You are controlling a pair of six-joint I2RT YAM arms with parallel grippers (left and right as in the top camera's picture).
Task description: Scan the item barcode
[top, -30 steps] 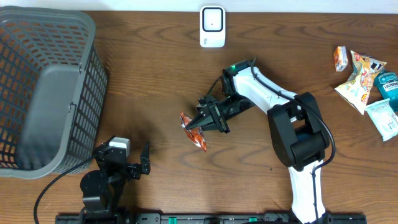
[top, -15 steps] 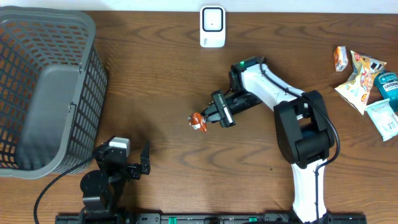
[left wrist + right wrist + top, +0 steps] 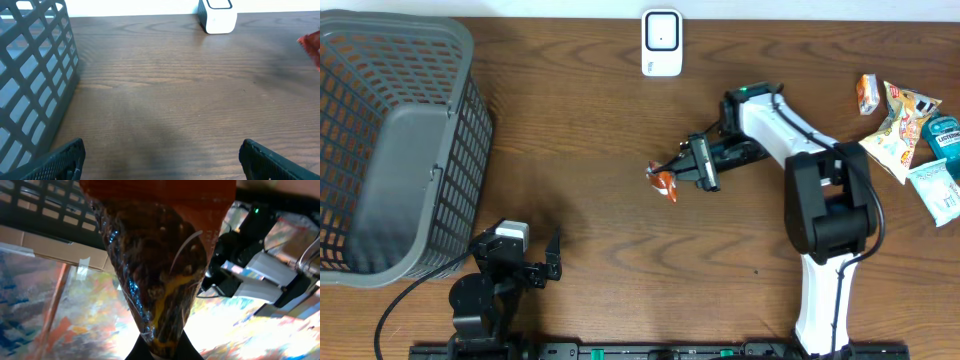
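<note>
Nearest, the left claw [image 3: 161,159] stands wide with nothing in it, low over the bench [image 3: 570,140]. At mid-bench the right claw [image 3: 680,172] is clamped on a crinkly orange-red snack packet [image 3: 665,183]. Well apart, at the far edge, sits the white barcode scanner [image 3: 662,42].

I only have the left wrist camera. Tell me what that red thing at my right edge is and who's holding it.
Observer: It's a small orange snack packet, pinched in the right gripper, which is shut on it.
Operator: Give me its position against the scanner.
Observer: Overhead, it sits roughly in line with the white scanner, well short of it, not touching.
Operator: Report anything else waiting.
Observer: A pile of packets lies far out on the right side.
</note>
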